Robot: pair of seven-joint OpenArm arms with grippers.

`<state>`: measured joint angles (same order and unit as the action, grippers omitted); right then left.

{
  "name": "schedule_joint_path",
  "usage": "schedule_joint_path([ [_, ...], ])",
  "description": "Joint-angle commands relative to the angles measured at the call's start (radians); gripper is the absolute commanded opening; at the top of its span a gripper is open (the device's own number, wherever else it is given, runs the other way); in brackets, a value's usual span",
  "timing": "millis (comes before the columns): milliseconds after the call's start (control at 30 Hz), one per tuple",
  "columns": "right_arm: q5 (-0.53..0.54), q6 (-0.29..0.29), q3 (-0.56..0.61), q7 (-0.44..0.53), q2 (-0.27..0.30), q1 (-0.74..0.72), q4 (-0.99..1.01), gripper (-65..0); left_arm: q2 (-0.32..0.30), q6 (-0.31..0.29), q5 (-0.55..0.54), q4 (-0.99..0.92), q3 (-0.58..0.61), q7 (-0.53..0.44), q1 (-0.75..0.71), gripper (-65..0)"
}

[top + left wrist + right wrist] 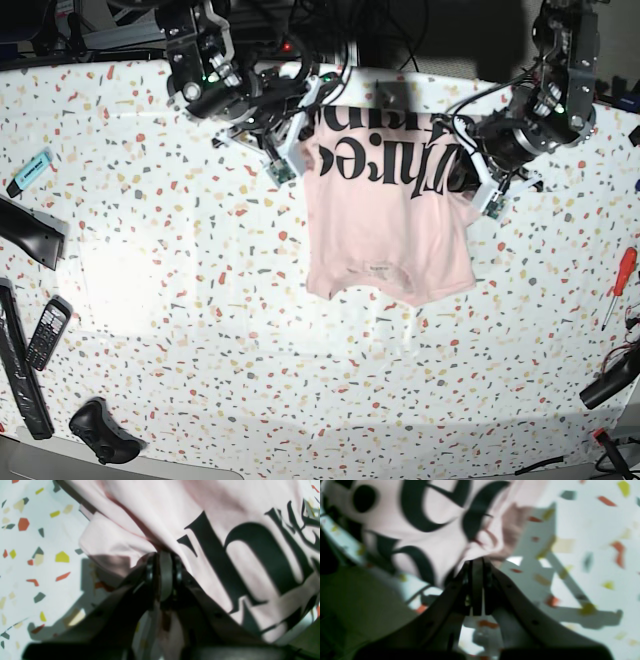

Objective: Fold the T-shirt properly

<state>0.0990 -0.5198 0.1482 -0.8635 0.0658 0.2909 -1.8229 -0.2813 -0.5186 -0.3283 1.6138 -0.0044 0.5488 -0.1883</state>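
The speckled terrazzo-pattern bench (200, 330) is hard, white and smooth, dotted with red, yellow and grey chips. Over its far middle lies the T-shirt (385, 250), a large pale pink cotton piece, soft and limp, with bold black serif lettering across the raised far part and the plain body trailing toward the camera, its near edge curled and wrinkled. The 2 arms hold it at opposite sides of the lettered band. The left end effector (162, 562) is nearly closed, pinching a gathered bunch of pink cloth between its dark fingers; the right end effector (477, 563) is fully closed and appears to nip the fabric edge right at its tips. The likely trouble lies there: so shallow a bite on slippery jersey could slip free if the arms pull apart or lift unevenly, dropping 1 side and skewing the fold. The bunched grip on the left may also set creases, and the dragging lower part could roll under itself.
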Motion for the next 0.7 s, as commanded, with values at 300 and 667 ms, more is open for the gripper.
schedule_joint_path([
  [300, 0.026, 0.007, -0.262, -0.002, -0.002, 0.058, -0.164, -65.0, -0.063, 0.115, -0.031, 0.235, -0.119, -0.016, -0.126, -65.0],
  [667, 0.232, 0.005, -0.472, -0.097, -0.002, 0.44, -0.389, -65.0, -0.063, 0.115, -0.13, 0.414, -0.337, 0.095, -0.486, -65.0],
])
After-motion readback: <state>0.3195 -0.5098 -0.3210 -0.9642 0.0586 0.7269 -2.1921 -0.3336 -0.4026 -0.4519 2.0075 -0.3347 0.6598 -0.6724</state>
